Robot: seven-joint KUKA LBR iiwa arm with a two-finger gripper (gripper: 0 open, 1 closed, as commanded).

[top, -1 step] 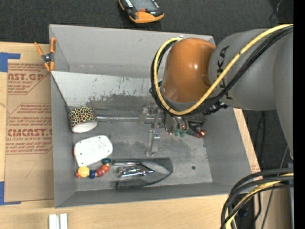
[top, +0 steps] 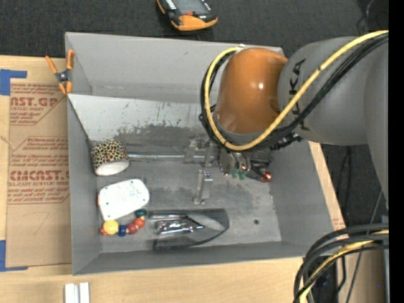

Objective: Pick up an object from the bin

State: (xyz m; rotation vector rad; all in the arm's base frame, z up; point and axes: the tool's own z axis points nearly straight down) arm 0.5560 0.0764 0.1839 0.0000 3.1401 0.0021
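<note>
Orange wrist cover [top: 252, 90] topmost, arm lettered KUKA; gripper [top: 203, 185] at centre of bin [top: 139, 68], spread or pressed together I cannot tell, right of one leopard-print cylinder [top: 108, 156]; also one white oval case [top: 123, 197], one bead string [top: 123, 226], one black pouch [top: 189, 223].

bin [top: 158, 62] floor centre: gripper [top: 202, 193] low under orange cover | left: leopard-print cylinder [top: 110, 157]; white oval case [top: 123, 197]; coloured beads [top: 124, 225] | front: black tool [top: 189, 223]

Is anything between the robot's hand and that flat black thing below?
Nothing visible: only bare floor of the grey metal bin lies between the end effector and the flat black object with silvery metal on it.
</note>
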